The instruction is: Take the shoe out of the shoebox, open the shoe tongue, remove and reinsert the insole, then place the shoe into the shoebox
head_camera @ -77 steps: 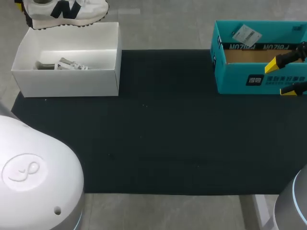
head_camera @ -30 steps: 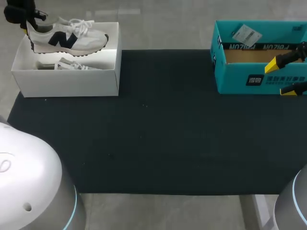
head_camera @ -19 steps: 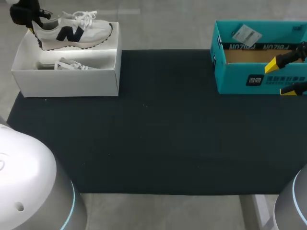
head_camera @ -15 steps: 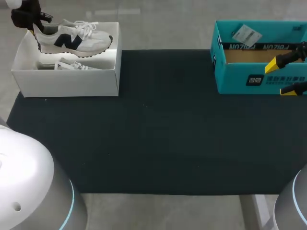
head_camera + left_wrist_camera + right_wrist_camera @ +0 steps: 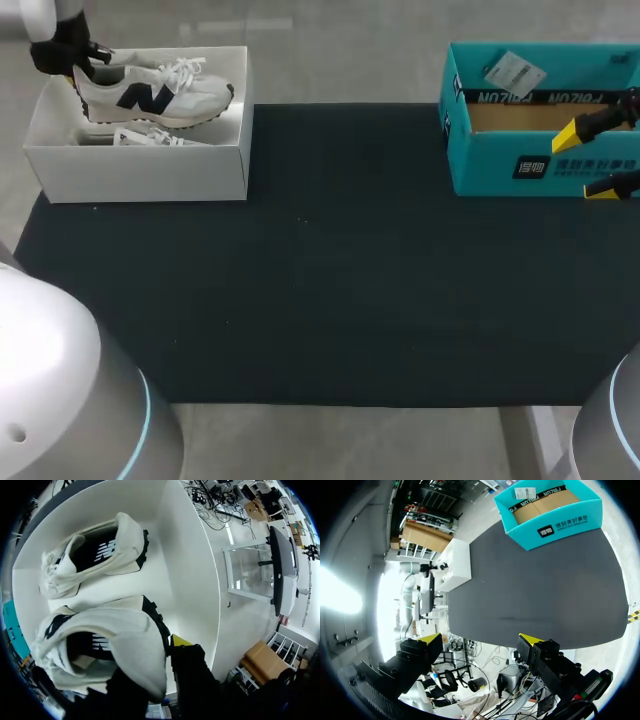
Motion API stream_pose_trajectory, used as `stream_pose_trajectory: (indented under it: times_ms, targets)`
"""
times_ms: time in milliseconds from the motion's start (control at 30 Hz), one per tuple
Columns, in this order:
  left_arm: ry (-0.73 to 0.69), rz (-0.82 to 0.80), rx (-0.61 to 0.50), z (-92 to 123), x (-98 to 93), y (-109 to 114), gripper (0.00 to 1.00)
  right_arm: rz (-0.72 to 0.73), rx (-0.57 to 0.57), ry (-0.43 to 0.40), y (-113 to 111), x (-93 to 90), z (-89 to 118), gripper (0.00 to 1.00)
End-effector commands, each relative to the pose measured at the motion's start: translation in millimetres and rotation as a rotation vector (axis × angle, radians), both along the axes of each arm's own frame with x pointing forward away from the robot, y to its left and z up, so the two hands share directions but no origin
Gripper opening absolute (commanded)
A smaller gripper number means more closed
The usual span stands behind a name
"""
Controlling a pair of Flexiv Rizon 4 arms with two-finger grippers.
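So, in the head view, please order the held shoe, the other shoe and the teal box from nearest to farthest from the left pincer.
1. The held shoe, gripped at its heel by the left pincer.
2. The other shoe, lying in the white shoebox.
3. The teal box, far at the right side.

Not fully visible to you:
- Left gripper [image 5: 70, 70]: partly hidden by the held shoe's heel in the head view. From the wrist, you see one yellow fingertip [image 5: 181, 641] outside the heel of the held shoe [image 5: 150, 95]; the other is hidden by that heel.
- Second shoe [image 5: 145, 137]: partly covered by the held shoe, inside the shoebox [image 5: 140, 170].
- Right gripper [image 5: 603, 158] and teal box [image 5: 500, 150]: cut off by the head view's edge.
- Tag [image 5: 513, 72] on the teal box: print too small to tell.
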State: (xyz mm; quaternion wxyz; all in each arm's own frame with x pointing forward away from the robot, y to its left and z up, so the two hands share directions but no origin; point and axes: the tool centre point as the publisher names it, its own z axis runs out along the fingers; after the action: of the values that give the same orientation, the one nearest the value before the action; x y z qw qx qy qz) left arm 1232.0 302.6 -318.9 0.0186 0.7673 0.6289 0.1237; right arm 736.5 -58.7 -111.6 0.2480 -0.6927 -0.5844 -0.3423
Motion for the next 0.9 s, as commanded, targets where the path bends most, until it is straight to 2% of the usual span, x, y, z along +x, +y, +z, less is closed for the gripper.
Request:
stream_pose_trajectory:
  times_ms: [33, 233, 500, 900]
  targets:
    - [-0.016, -0.004, -0.007, -18.0, 20.1, 3.6, 0.00, -0.002, -0.002, 0.000, 0.3, -0.4, -0.7, 1.00]
    - [0.015, 0.001, 0.008, -36.0, 33.3, 6.2, 0.00, -0.002, -0.002, 0.000, 0.3, -0.4, -0.7, 1.00]
    - [0.026, 0.003, 0.002, -60.3, 40.4, 6.3, 0.00, -0.002, -0.002, 0.000, 0.3, -0.4, -0.7, 1.00]
    - [0.077, -0.028, -0.007, -81.0, 47.6, 7.3, 0.00, -0.002, -0.002, 0.000, 0.3, -0.4, -0.7, 1.00]
